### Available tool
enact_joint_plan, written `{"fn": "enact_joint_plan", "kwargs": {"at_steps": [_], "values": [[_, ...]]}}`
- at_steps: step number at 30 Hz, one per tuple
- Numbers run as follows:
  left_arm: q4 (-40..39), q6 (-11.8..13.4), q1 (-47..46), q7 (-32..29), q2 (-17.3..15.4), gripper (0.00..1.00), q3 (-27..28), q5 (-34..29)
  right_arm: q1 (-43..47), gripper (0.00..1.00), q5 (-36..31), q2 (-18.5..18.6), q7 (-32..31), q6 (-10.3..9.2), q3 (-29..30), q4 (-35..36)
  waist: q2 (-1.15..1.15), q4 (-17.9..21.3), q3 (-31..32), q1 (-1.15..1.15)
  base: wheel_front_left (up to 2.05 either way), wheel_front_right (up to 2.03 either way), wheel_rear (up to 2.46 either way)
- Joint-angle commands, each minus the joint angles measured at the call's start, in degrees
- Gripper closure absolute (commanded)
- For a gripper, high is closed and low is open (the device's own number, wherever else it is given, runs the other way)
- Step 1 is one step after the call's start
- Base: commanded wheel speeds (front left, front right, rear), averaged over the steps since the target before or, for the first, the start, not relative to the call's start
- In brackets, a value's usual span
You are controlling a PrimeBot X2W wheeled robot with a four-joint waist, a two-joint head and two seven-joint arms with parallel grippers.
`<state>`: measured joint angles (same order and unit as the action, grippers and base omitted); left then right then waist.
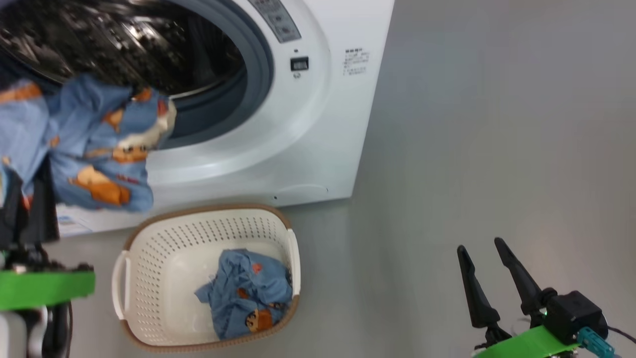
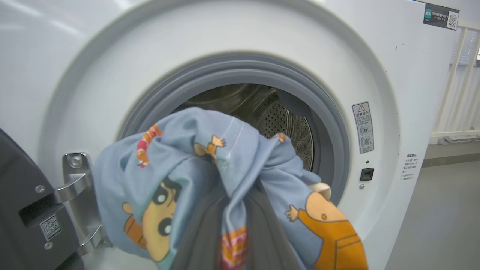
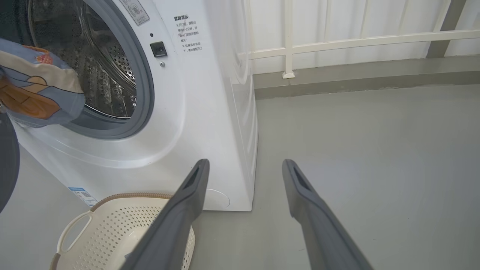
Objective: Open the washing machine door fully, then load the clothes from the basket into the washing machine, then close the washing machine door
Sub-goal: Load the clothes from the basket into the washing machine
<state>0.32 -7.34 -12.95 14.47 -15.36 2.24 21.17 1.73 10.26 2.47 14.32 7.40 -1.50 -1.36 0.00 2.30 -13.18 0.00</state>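
The washing machine (image 1: pixel 298 139) stands with its steel drum (image 2: pixel 277 120) exposed. Its door (image 2: pixel 22 210) is swung open at the left on a metal hinge (image 2: pixel 75 180). My left gripper (image 2: pixel 236 210) is shut on a bundle of light blue cartoon-print clothes (image 1: pixel 89 144), held up just in front of the drum mouth; the fabric drapes over the fingers (image 2: pixel 204 232) and hides their tips. More of the clothes (image 1: pixel 248 293) lie in the cream basket (image 1: pixel 149 278) on the floor below the machine. My right gripper (image 1: pixel 480 246) is open and holds nothing, low at the right over bare floor.
Grey floor (image 1: pixel 497 124) stretches to the right of the machine. A white railing (image 3: pixel 337 41) and a low kerb run along the wall behind it. The basket rim (image 3: pixel 123 197) sits close against the machine's front bottom edge.
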Motion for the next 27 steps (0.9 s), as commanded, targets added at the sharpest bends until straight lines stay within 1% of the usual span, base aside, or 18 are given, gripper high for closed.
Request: {"fn": "enact_joint_plan", "kwargs": {"at_steps": [1,9,11,16,17,18,19,27], "values": [[-0.93,-0.14,-3.92,0.52,-2.66,1.00,1.39,0.83,-1.86,0.00,0.14,0.41,0.68,0.09,-1.98,1.84,0.00,1.47,-3.88,0.00,0.00,0.00,0.00],[1.36,-0.14,-11.71,0.52,-5.43,1.00,-0.78,2.38,-3.68,0.00,1.13,0.41,0.68,0.09,-3.41,3.54,0.00,4.01,-9.71,0.00,0.00,0.00,0.00],[3.25,-0.14,-14.52,0.52,-6.81,1.00,-1.48,3.09,-3.91,0.00,1.38,0.41,0.68,0.09,-3.61,4.25,0.00,4.89,-11.81,0.00,0.00,0.00,0.00],[5.41,-0.14,-18.96,0.52,-8.73,1.00,-2.59,4.20,-4.02,0.00,1.88,0.41,0.68,0.09,-3.80,5.43,0.00,6.03,-15.18,0.00,0.00,0.00,0.00],[5.41,-0.14,-18.96,0.52,-8.73,1.00,-2.59,4.20,-4.02,0.00,1.88,0.41,0.68,0.09,-3.80,5.43,0.00,6.03,-15.18,0.00,0.00,0.00,0.00],[6.38,-0.14,-20.82,0.52,-9.49,1.00,-3.12,4.60,-4.09,0.00,2.05,0.41,0.68,0.09,-4.02,5.87,0.00,6.45,-16.46,0.00,0.00,0.00,0.00],[6.38,-0.14,-20.82,0.52,-9.49,1.00,-3.12,4.60,-4.09,0.00,2.05,0.41,0.68,0.09,-4.02,5.87,0.00,6.45,-16.46,0.00,0.00,0.00,0.00],[11.31,-0.14,-28.38,0.52,-12.63,1.00,-5.42,6.18,-4.80,0.00,3.02,0.41,0.68,0.09,-5.37,7.18,0.00,8.37,-20.53,0.00,0.00,0.00,0.00]]}}
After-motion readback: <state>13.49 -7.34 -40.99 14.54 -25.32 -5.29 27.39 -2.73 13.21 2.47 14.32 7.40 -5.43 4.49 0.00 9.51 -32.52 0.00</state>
